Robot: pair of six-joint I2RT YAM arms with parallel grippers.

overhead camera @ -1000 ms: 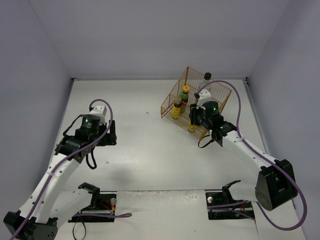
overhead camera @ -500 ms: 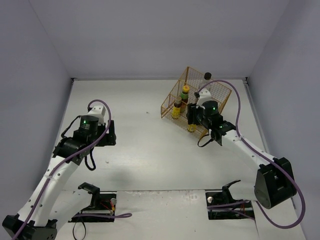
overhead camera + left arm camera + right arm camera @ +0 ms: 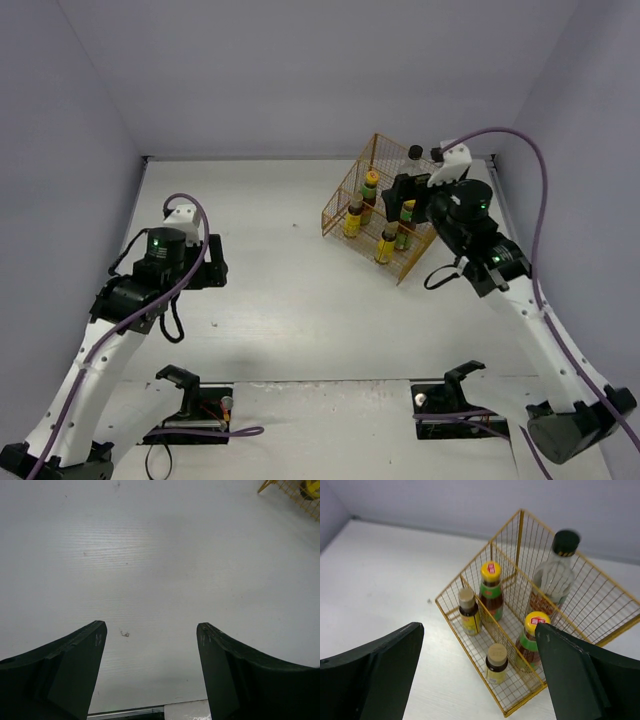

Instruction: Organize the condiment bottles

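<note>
Top external view: all five condiment bottles are found standing upright inside the orange wire basket (image 3: 338,205), at the far right of the white table (image 3: 290,290). These comprise one tall clear bottle with a black cap (image 3: 414,152) at the far side, two dark bottles with yellow caps (image 3: 371,185) (image 3: 407,215), and two short bottles with yellow labels (image 3: 353,218) (image 3: 385,247) along the near-left wall. The right gripper (image 3: 398,192) is held above the basket's right side. The left gripper (image 3: 200,265) is well apart, over the left of the table. Left wrist view: the left gripper's jaws are seen spread wide with nothing between them, over bare table, and only a basket corner shows at the far right. Right wrist view: the right gripper's jaws are likewise parted and empty, looking down on the basket. The short bottles appear to occupy the narrow strip beside the wire divider, with the other three behind it. The material cannot be told, but the bottles are judged rigid, smooth and probably slippery, and light except for the tall one, which is likely to tip. Since the wire walls block the sides, each bottle is best taken from above, at the neck just under the cap. The arrangement is judged nearly complete.
</note>
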